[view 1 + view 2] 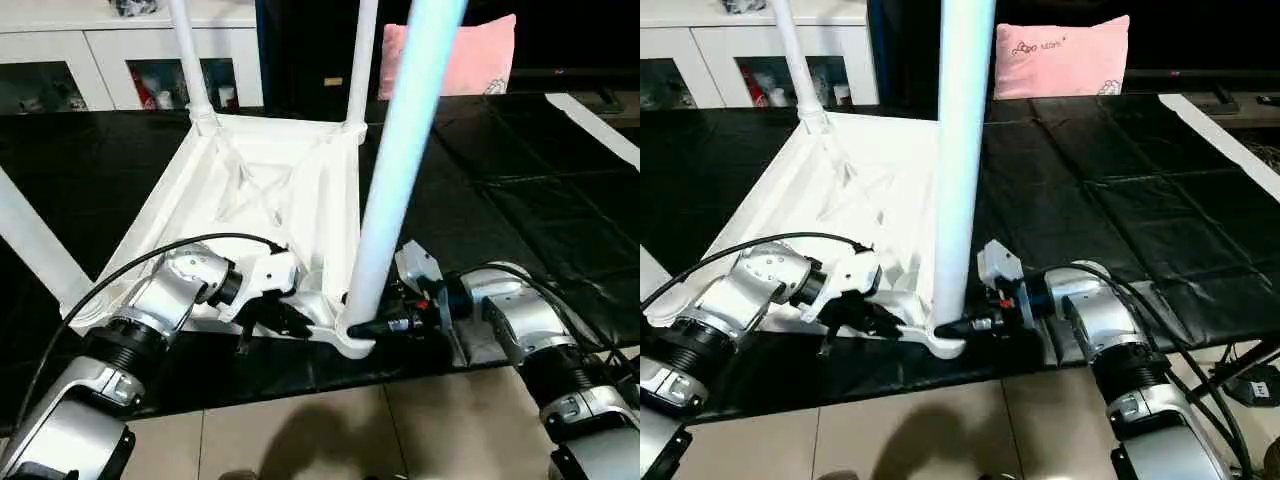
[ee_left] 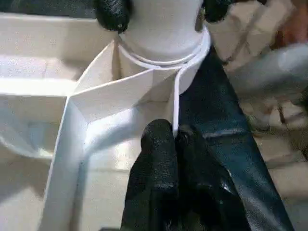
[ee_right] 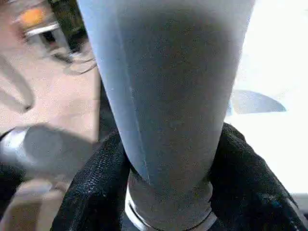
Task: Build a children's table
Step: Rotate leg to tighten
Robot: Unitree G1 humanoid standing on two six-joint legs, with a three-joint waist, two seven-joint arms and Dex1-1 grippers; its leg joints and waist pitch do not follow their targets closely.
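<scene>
The white table top (image 1: 270, 180) lies upside down on a black mat, ribbed underside up. Two legs stand in the far sockets, one on the left (image 1: 188, 60) and one on the right (image 1: 361, 60), and another leg (image 1: 35, 245) leans out at the near left. In the near right socket (image 1: 352, 338) a fourth leg (image 1: 405, 150) stands upright. My right gripper (image 1: 378, 325) is shut on the base of that leg, one finger on each side (image 3: 240, 178). My left gripper (image 1: 290, 322) is shut on the top's thin rim (image 2: 175, 96) just beside that socket.
The black mat (image 1: 520, 180) covers a raised table to the right and behind. A pink pillow (image 1: 470, 55) leans at the back. A white cabinet with glass doors (image 1: 60, 70) stands at the back left. Beige floor tiles (image 1: 300, 440) lie at the front.
</scene>
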